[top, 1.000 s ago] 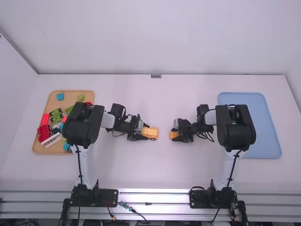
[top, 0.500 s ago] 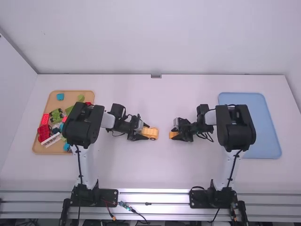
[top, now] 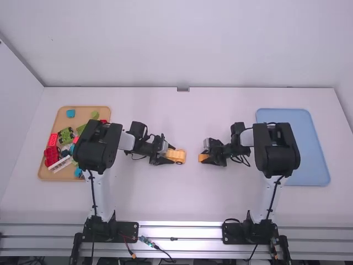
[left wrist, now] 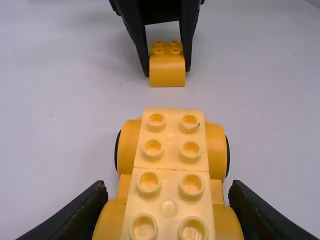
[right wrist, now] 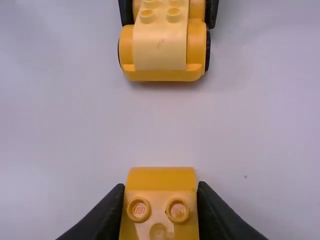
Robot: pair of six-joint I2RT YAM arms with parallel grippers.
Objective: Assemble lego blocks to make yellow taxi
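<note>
As the high view is showing, the left pincer (top: pixel 172 154) is pinching a yellow car (top: pixel 177 156) left of the middle of the white surface (top: pixel 182 193), and the right pincer (top: pixel 204 157) is pinching a small yellow block (top: pixel 202 158) just right of it. The two pincers are facing each other, and a gap is separating car from block. A tan tray (top: pixel 85 112) is lying beyond the left arm (top: pixel 98 148), partly behind it, and is holding red, green, blue and white pieces (top: pixel 51 153). A blue tray (top: pixel 311 149) is lying at the right side, with the right arm (top: pixel 277 149) partly covering it.

In the left wrist view, the fingers of the left pincer (left wrist: pixel 169 192) are pressing on the car from both sides. Two rows of studs (left wrist: pixel 152 148) are running along the car's top, and its rounded yellow sides are bulging outward beside them. Farther off, the right pincer is gripping the block between its fingers; four studs are rising from the block's top, and its smooth face is pointing toward the car.

In the right wrist view, the right pincer (right wrist: pixel 160 187) is closing on the block's two sides. The car is standing well apart from the block, its smooth pale end facing it.
</note>
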